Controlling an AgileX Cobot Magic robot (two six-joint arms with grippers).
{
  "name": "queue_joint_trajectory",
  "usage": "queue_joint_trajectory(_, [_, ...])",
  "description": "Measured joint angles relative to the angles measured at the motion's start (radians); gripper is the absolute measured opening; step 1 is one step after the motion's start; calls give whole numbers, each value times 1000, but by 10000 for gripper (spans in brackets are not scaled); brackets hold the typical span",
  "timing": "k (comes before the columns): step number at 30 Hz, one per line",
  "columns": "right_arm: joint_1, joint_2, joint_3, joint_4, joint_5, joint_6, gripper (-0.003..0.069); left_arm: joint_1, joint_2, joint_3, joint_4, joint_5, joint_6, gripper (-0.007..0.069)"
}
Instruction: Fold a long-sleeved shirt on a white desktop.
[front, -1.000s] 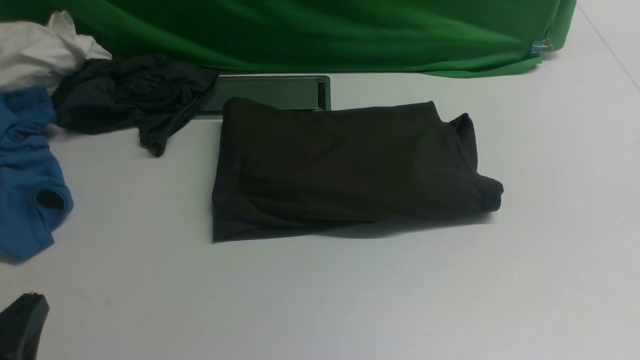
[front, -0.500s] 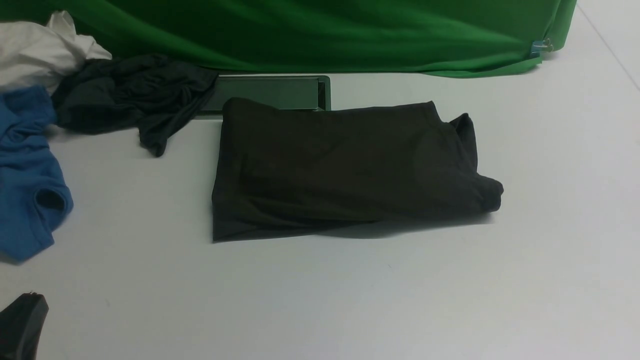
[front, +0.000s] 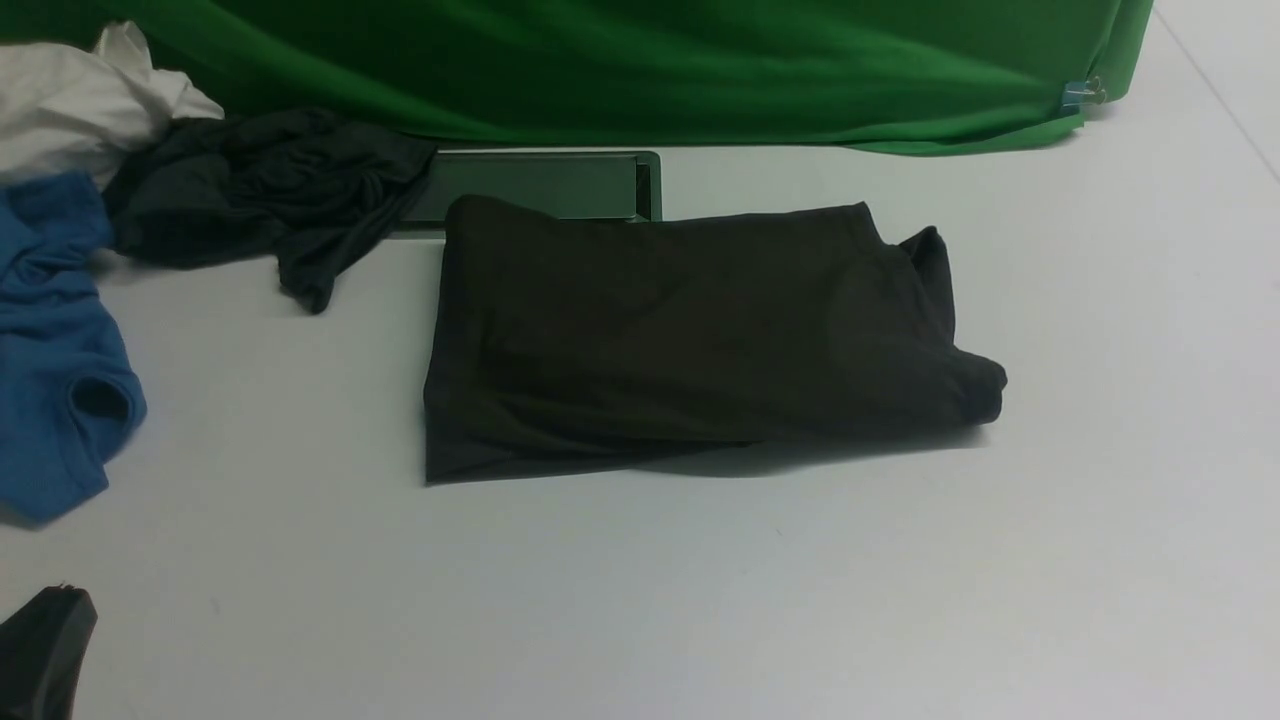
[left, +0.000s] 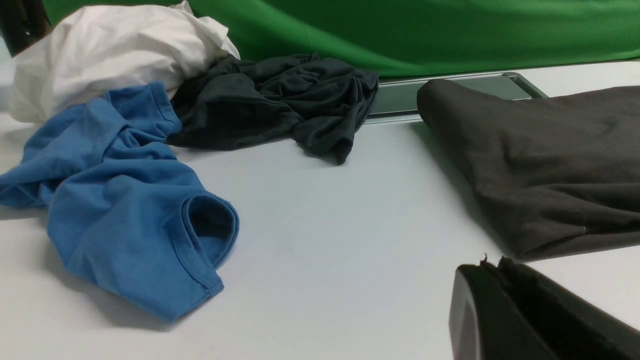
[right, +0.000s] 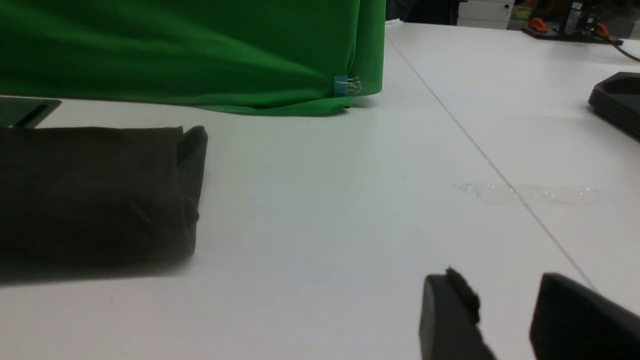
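Front view: blue garment (front: 55, 340) lies left of long-sleeved shirt (front: 690, 335); left jaws closed, right jaws parted, empty.

Bare desktop (front: 640, 600) nearside; garment pile (front: 120, 200) crowds far-left.

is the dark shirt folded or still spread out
Folded. The long-sleeved shirt lies as a compact layered rectangle on the white desktop, no sleeves sticking out, and neither gripper touches it.
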Motion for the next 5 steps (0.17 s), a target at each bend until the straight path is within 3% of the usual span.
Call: queue_joint_trajectory(5, [0, 0, 0, 0, 0, 0, 240, 0, 0, 0, 0, 0, 0, 18])
